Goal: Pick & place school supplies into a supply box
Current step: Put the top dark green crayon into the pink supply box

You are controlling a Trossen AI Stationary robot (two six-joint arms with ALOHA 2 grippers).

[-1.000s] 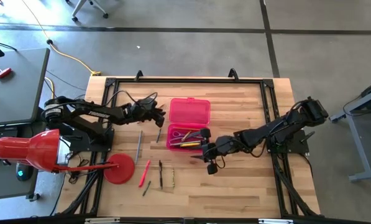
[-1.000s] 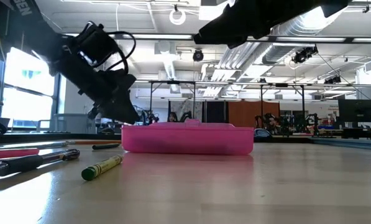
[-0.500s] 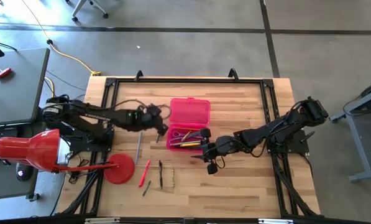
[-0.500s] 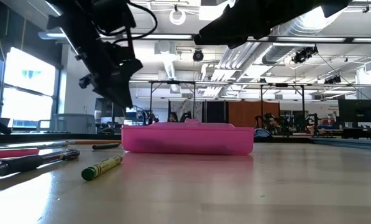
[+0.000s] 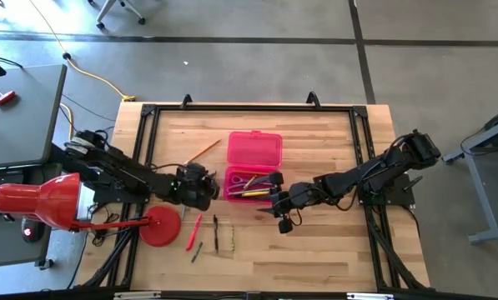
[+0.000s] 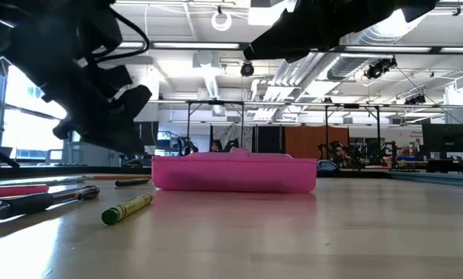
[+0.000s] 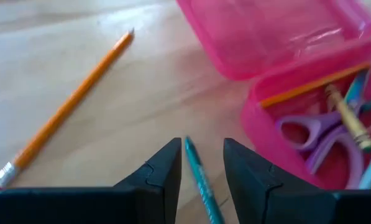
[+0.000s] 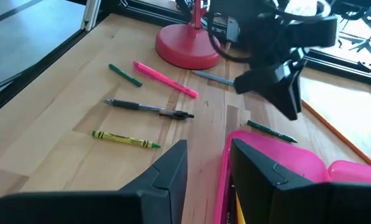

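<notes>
The pink supply box (image 5: 252, 167) lies open, its lid (image 7: 272, 31) flat on the far side. Its tray (image 7: 309, 124) holds purple scissors (image 7: 316, 134), a crayon and pens. My left gripper (image 7: 201, 144) is open and hovers just left of the tray. Its fingers stand on either side of a teal pen (image 7: 202, 183), which lies flat on the table. An orange pencil (image 5: 200, 152) lies left of the lid. My right gripper (image 8: 207, 162) is open and waits at the tray's near right corner (image 5: 280, 207).
Near the front edge lie a pink highlighter (image 5: 194, 232), a black pen (image 5: 216, 233), a green crayon (image 5: 197, 250) and a yellow-green crayon (image 6: 128, 208). A grey pen (image 8: 213, 78) lies by the red round disc (image 5: 161, 227). A black frame borders the table.
My left gripper has swung from beside the lid toward the table's near edge and now hangs left of the tray, over the teal pen. The orange pencil now shows where the arm stood before. My right arm has kept still.
</notes>
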